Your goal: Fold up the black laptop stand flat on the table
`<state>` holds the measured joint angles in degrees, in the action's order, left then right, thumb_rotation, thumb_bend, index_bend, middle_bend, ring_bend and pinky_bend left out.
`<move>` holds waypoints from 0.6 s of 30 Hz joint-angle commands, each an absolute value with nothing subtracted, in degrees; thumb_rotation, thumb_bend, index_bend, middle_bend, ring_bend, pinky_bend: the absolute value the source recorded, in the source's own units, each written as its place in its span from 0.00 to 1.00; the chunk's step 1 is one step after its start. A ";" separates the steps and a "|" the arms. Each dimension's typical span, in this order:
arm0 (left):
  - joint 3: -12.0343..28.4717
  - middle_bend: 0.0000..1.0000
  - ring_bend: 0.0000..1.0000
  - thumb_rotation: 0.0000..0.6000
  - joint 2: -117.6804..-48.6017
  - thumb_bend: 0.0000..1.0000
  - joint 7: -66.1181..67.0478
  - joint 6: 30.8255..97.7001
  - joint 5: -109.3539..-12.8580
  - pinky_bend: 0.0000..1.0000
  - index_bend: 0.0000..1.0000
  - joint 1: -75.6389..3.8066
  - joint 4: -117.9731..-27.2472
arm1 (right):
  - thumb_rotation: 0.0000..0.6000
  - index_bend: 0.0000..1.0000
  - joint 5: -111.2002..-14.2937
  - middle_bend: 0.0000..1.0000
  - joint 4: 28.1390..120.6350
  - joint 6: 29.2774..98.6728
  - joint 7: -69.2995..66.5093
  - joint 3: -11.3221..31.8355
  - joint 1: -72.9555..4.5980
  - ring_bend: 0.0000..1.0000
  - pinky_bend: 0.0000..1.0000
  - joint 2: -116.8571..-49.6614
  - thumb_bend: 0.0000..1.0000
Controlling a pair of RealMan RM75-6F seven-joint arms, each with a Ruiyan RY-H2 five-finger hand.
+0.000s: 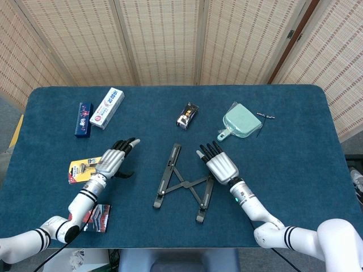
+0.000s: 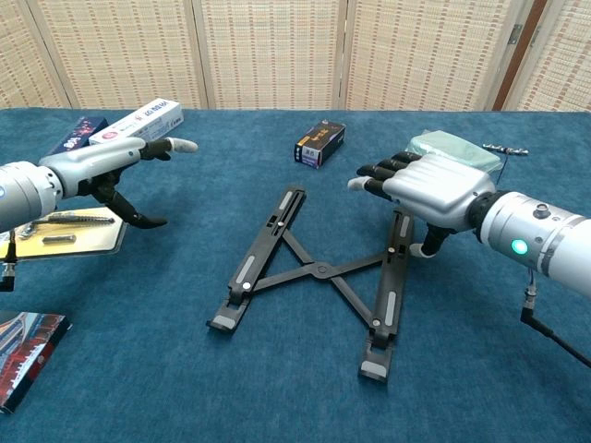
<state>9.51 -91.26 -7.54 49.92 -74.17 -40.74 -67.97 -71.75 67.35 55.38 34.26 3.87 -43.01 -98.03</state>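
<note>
Both hands hold nothing, fingers spread: right hand over the laptop stand, left hand well apart. One-sided pushing might just slide it instead of folding.

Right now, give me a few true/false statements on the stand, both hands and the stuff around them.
1. The black laptop stand lies spread in an X on the table. True.
2. The left hand grips the stand's left bar. False: it hovers apart from the stand, holding nothing, fingers stretched out.
3. The right hand is over the far end of the stand's right bar. True.
4. The mint green dustpan lies under the stand. False: it lies apart, further back on the table.
5. The small black box stands beyond the stand. True.
</note>
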 commanded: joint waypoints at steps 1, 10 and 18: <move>9.39 0.01 0.07 1.00 -91.72 0.24 -7.86 49.69 -74.10 0.01 0.00 -40.86 -67.46 | 1.00 0.00 -72.38 0.00 66.60 55.68 33.76 4.36 -43.30 0.00 0.00 -98.93 0.13; 8.61 0.00 0.00 1.00 -92.78 0.24 -8.48 50.03 -74.36 0.00 0.00 -40.46 -66.40 | 1.00 0.00 -73.92 0.00 63.43 55.46 32.60 5.22 -44.19 0.00 0.00 -102.09 0.13; 8.24 0.00 0.00 1.00 -94.17 0.24 -8.85 51.21 -74.26 0.00 0.00 -39.56 -65.56 | 1.00 0.00 -74.84 0.00 61.92 55.58 31.49 5.93 -44.57 0.00 0.00 -103.61 0.13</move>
